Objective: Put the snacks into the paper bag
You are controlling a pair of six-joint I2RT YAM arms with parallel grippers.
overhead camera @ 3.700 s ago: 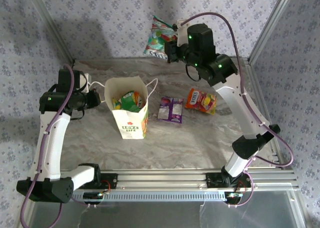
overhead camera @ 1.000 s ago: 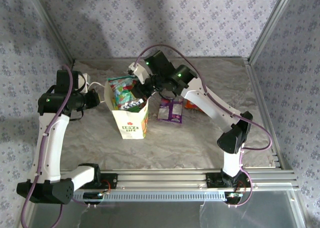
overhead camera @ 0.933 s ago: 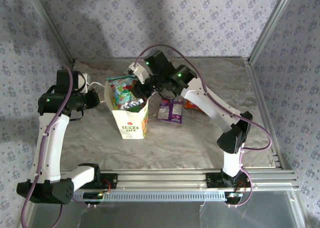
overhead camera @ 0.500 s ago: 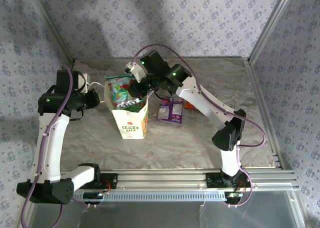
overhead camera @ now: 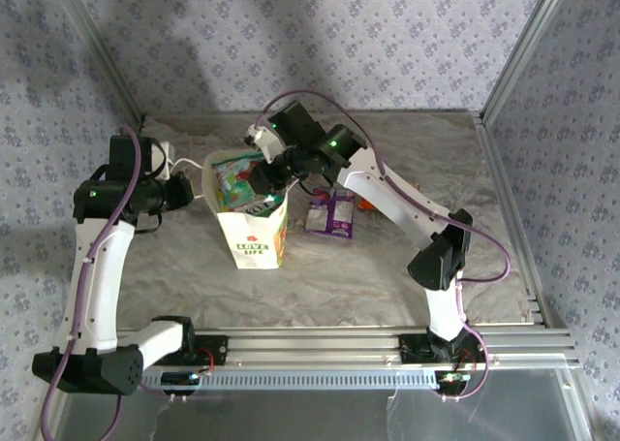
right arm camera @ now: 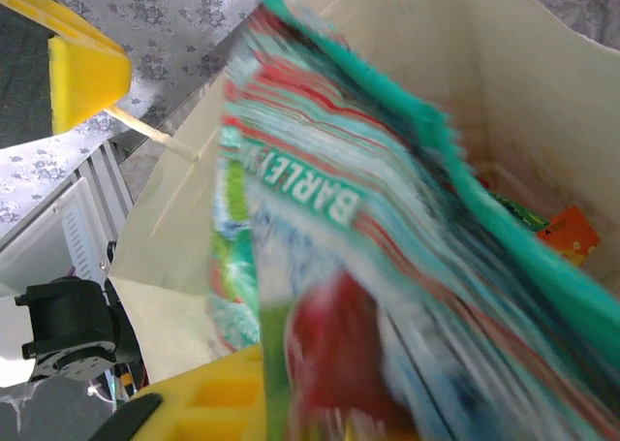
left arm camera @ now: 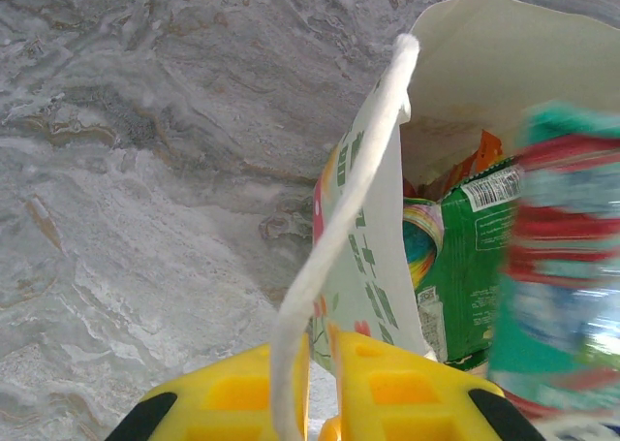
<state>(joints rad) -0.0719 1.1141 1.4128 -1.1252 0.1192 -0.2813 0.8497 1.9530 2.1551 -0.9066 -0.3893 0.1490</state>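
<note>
My left gripper (left arm camera: 320, 344) is pinched narrow on the cord handle (left arm camera: 373, 160) of the paper bag (overhead camera: 254, 233), at the bag's left side. My right gripper (overhead camera: 263, 174) is at the bag mouth with the teal packet (right arm camera: 387, 257) partly inside the bag, blurred, so I can't tell if the jaws grip it. The purple packet (overhead camera: 331, 211) lies just right of the bag.

Blurred teal packet (right arm camera: 387, 228) inside paper bag (right arm camera: 465, 53) mouth; orange packet (right arm camera: 572, 233) deeper inside.

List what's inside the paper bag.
Teal packet in the mouth of the paper bag; below it, a green packet and part of an orange packet. The bottom is covered by them.
</note>
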